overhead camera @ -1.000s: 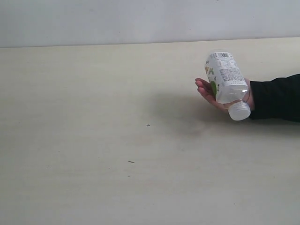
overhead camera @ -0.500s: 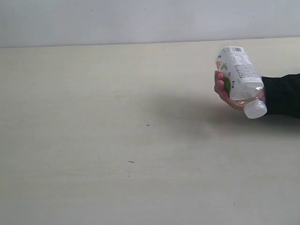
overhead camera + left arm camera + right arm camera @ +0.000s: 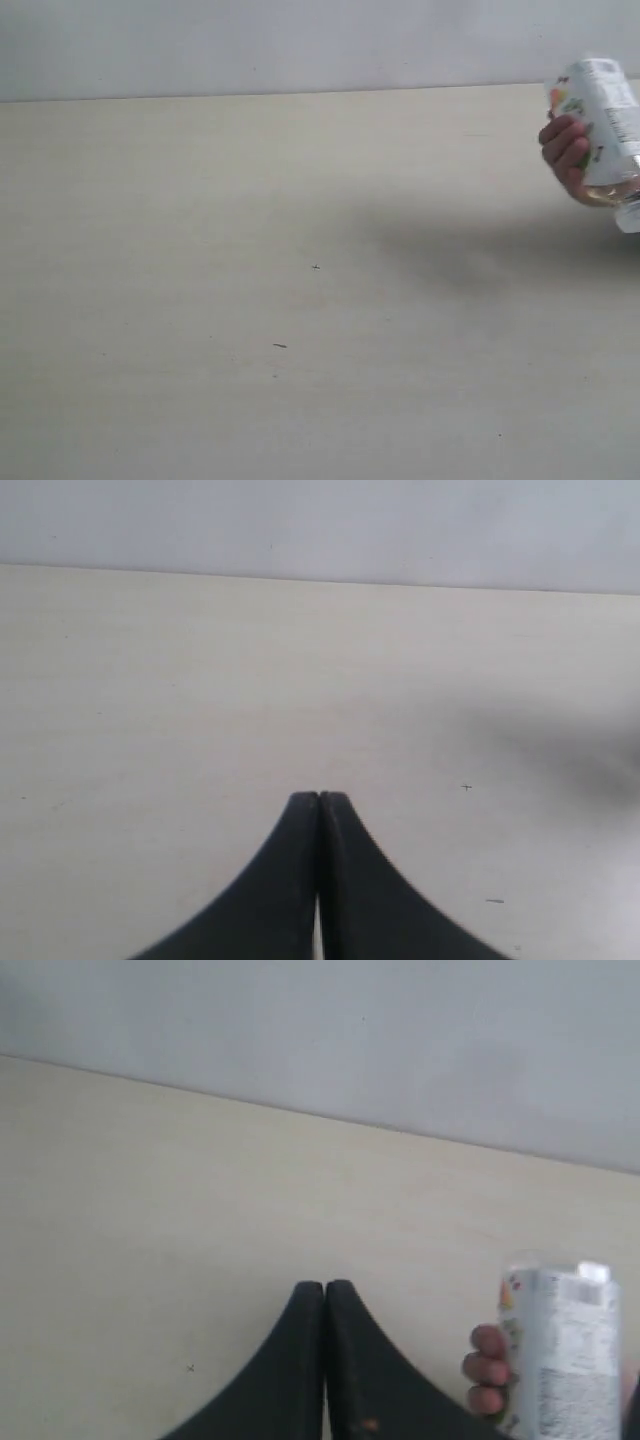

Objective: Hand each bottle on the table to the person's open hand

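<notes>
At the far right edge of the exterior view, the person's hand (image 3: 566,152) grips a clear bottle with a white-and-green label (image 3: 605,122), held above the cream table (image 3: 250,300). That bottle (image 3: 560,1350) and the fingers of the hand (image 3: 487,1368) also show in the right wrist view. My right gripper (image 3: 325,1284) is shut with nothing in it. Over bare tabletop, my left gripper (image 3: 319,795) is also shut and holds nothing. Neither gripper shows in the exterior view. The cola, the juice and the other clear bottle are out of view.
A pale wall (image 3: 300,45) runs behind the table's far edge. A few tiny dark specks (image 3: 280,346) mark the tabletop.
The hand has closed round the bottle and carried it rightward and up, to the right edge of the exterior view. The black sleeve has gone out of frame.
</notes>
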